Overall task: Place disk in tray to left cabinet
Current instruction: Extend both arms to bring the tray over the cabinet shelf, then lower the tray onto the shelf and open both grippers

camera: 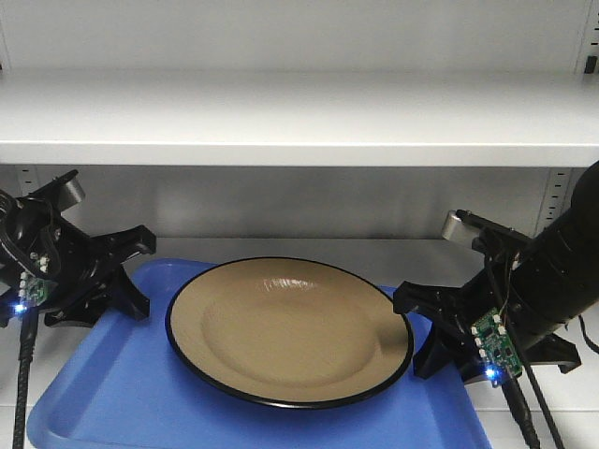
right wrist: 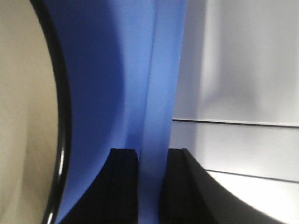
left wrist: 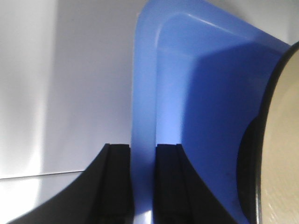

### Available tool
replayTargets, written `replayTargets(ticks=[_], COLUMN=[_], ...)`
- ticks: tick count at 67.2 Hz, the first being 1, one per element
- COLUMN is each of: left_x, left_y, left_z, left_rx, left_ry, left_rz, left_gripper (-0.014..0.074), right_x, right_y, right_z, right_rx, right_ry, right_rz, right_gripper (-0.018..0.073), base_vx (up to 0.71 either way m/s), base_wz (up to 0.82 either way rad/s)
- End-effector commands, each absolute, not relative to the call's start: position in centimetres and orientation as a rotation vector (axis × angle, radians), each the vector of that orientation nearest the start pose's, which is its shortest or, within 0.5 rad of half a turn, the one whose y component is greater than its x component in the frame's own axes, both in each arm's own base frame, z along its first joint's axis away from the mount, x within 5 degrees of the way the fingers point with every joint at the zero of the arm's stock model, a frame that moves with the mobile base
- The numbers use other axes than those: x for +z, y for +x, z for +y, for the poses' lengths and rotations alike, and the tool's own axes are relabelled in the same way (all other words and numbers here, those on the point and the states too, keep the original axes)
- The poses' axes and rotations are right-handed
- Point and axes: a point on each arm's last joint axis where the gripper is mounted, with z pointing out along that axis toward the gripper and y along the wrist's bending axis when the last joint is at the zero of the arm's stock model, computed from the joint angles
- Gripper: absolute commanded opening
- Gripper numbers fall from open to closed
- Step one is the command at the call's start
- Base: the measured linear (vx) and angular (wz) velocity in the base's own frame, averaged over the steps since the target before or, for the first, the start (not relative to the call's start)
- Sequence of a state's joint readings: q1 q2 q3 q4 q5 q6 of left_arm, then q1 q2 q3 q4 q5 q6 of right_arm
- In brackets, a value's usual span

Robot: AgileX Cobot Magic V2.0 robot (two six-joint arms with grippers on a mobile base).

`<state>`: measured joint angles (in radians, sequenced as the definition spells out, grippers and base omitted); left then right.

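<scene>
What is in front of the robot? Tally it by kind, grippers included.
Plates: 1, the disk
Trays: 1, the tray
Shelving units: 1, the cabinet
Grippers: 2, left gripper and right gripper, both clamping the tray rim
Total: 5

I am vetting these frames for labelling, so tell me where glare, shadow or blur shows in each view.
Front view: soft glare on the disk, otherwise sharp. Left wrist view: the disk casts a dark shadow on the tray; the left gripper fingers are blurred. Right wrist view: bright patch on the cabinet shelf, and the right gripper is soft.
</scene>
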<state>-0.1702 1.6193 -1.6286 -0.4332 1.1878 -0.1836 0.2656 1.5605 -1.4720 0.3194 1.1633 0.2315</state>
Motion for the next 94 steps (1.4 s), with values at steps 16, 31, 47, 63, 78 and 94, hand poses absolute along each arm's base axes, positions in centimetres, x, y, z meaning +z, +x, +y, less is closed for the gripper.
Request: replayTargets(ticks=[16,31,47,63,78,94], left_x=[40.8,40.8,41.1,39.8,37.5,35.5], left_y=[31.8,31.8,32.4,34.0,35.8,37.6], left_z=[-10.9,-10.9,-10.7,-10.9,-11.4,-11.6], left_rx=[-0.929,-0.932,-0.915,-0.912,-0.915,-0.904], left_ry=[-0.11,-0.113,-0.135,-0.179,-0.213,-0.254], left_rz=[2.534,2.531,2.461,2.441,2.486,2.493], left_gripper=[-0.0001,-0.0001,-0.0001,-0.0001,-0.0001,0.0004], right_x=[38.2,38.3,38.7,38.0,36.6,35.0], right_y=[29.6,29.8,30.4,31.5,33.6,35.7], right_z=[12.1,12.1,12.1,11.7,11.7,11.8], right_rx=[0.775,0.776,0.773,0.659,0.587,0.525], right_ry=[0.043,0.049,0.071,0.057,0.065,0.066], right_rz=[2.601,2.584,2.503,2.476,2.43,2.384], right_gripper=[-0.0003,-0.0003,-0.0003,-0.0003,-0.0002,0.0005], base_vx=[0.0,0.0,0.0,0.0,0.0,0.0], base_wz=[0.0,0.0,0.0,0.0,0.0,0.0])
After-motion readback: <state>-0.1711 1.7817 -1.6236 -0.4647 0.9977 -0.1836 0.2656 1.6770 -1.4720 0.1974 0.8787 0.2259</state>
